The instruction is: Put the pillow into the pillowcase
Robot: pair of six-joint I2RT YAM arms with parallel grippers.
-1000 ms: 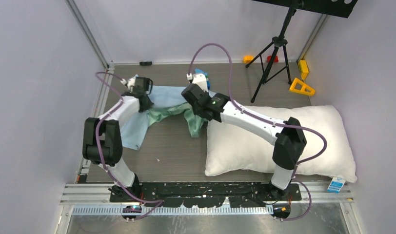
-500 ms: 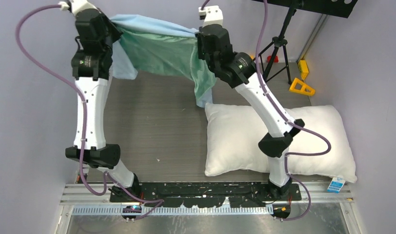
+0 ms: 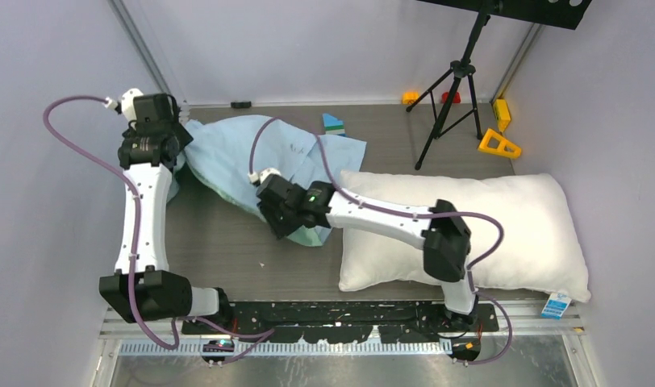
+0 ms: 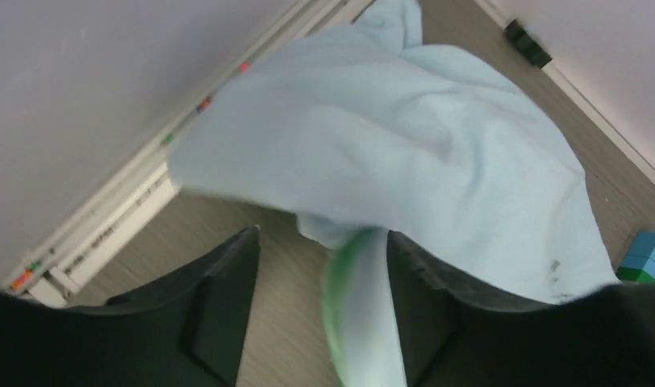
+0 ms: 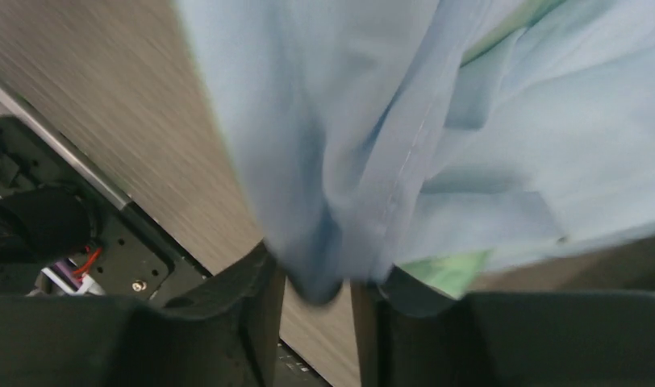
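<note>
The limp, wrinkled light-blue pillowcase (image 3: 227, 157) lies crumpled at the bench's (image 3: 227, 250) 11 o'clock, and the plump white pillow (image 3: 510, 226) lies at 4 o'clock. The left gripper (image 4: 320, 242) is spread, with a green-edged fold loose beyond its fingers. The right gripper (image 5: 318, 278) closely flanks another fold; whether it clamps cannot be told.

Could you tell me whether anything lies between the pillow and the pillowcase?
Nothing on the table separates them: the pillowcase lies right beside the pillow, at its left end. Only the right arm reaches across that end, with the right gripper at the pillowcase's near edge, cloth between its fingers.
</note>
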